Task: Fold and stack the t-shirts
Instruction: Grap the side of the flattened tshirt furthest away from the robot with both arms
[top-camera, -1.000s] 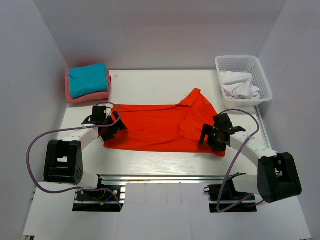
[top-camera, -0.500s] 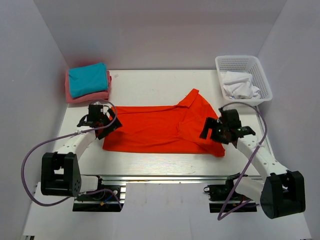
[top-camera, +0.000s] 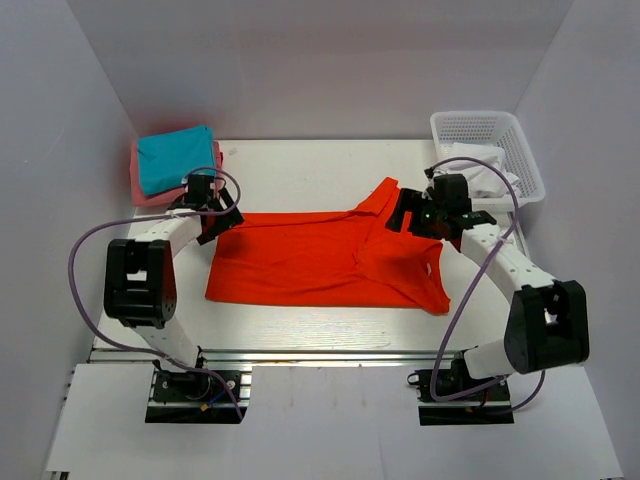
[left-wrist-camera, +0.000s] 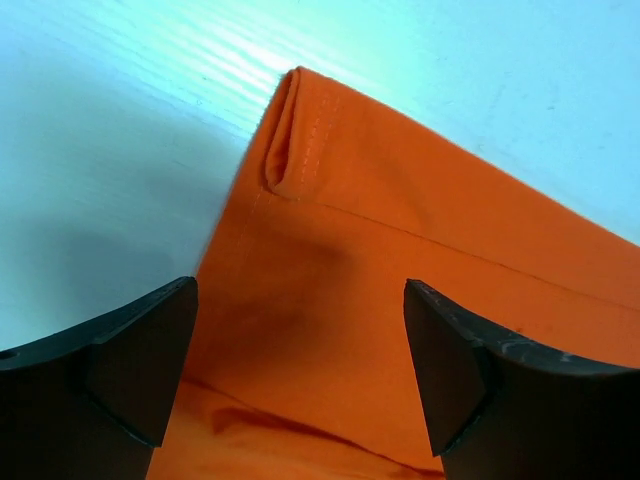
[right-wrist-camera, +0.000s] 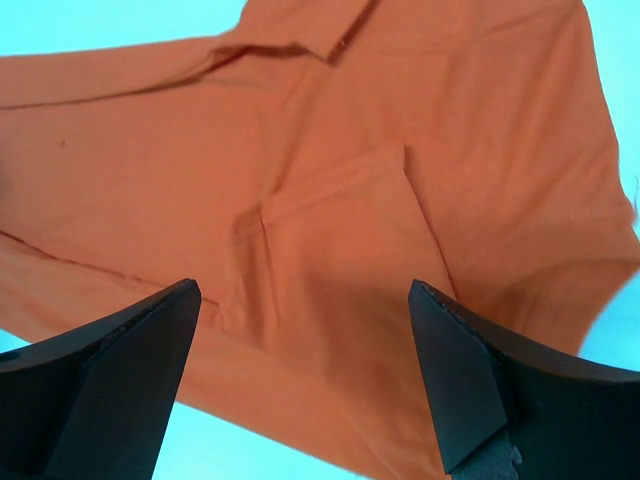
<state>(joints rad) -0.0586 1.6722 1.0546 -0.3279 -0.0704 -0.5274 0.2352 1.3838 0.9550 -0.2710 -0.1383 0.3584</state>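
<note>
Left hand (top-camera: 222, 218): moved from the orange-red polo shirt (top-camera: 320, 262)'s near-left edge to its far-left corner; jaws wide apart, empty.
Right hand (top-camera: 408, 212): moved farther, beside the collar; spread open, empty.
Orange-red polo shirt: flat, middle of the counter (top-camera: 300, 170).
Teal shirt (top-camera: 175, 158): atop pink shirt (top-camera: 150, 193), far-left corner.

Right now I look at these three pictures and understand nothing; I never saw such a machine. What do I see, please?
This is a robot: two arms bolted at a white table's near edge. The wide picture looks down from above; the other two come from wrist cameras, so the dark shapes at their bottom are each arm's own fingers. An orange-red shirt lies spread on the table. Far left, a teal shirt lies on a pink one. Far right, a white basket holds white cloth. The left gripper and right gripper are open above the shirt's far edge; nothing is held.
</note>
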